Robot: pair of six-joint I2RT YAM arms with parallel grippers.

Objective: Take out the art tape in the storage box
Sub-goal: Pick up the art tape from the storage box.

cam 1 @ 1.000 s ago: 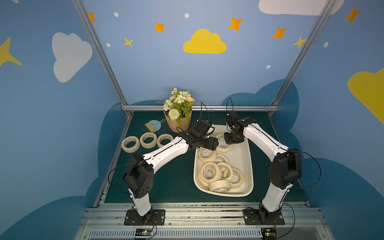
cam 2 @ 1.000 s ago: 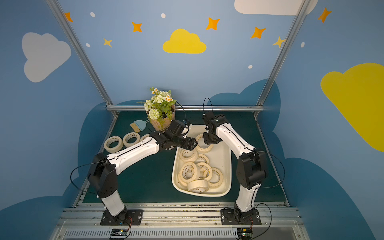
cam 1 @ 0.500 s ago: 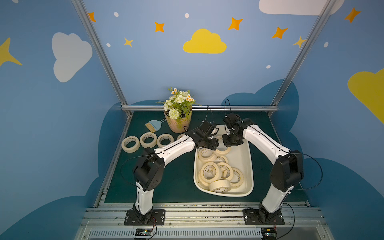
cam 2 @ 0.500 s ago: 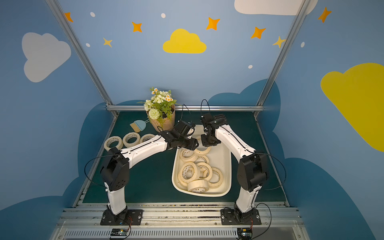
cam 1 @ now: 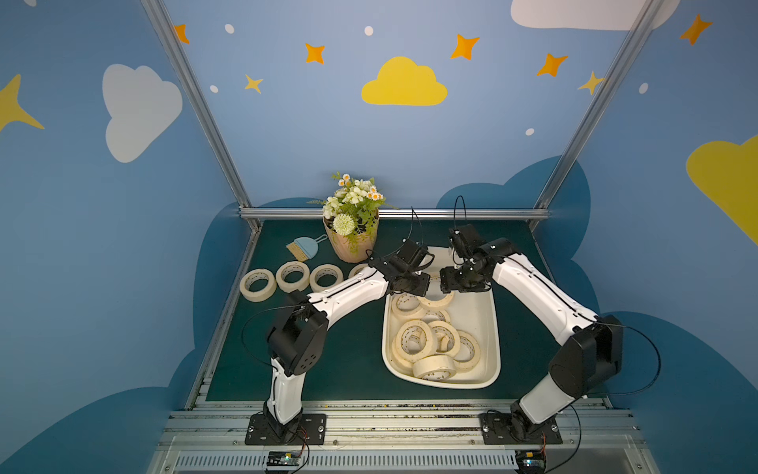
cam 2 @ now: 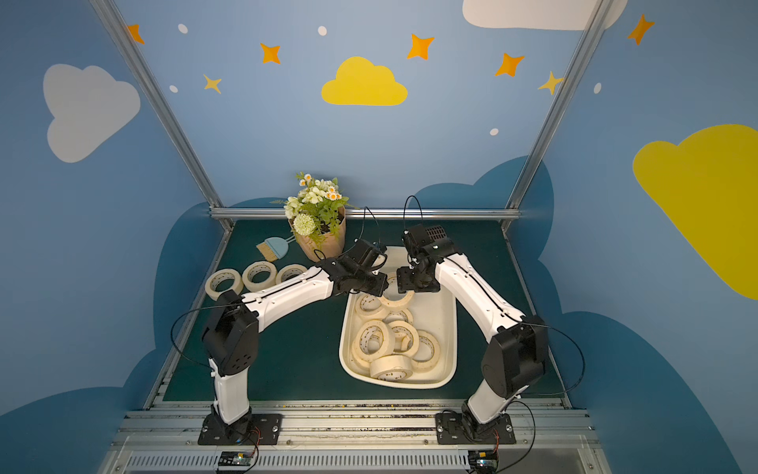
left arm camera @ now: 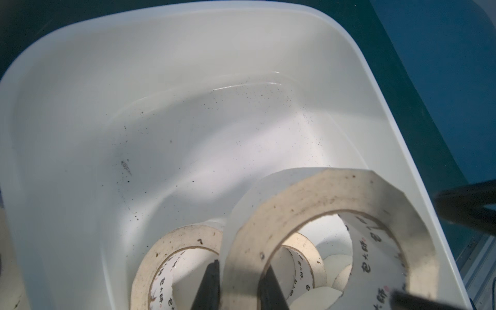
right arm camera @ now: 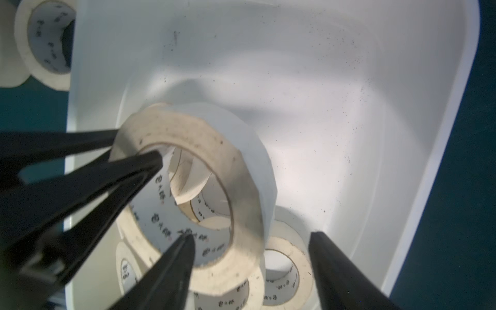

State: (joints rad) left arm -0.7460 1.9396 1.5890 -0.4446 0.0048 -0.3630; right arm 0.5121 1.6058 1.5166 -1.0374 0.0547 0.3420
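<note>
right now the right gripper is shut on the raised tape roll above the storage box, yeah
No, the holder is wrong. The left gripper is shut on the raised tape roll above the storage box; the right gripper stands open around the roll's wall. The right wrist view shows it.

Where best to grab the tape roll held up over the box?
The tape roll is a hollow ring, so pinch its wall: one finger through the hole, one on the outer band, coming at its open face, as the left hand does.
</note>
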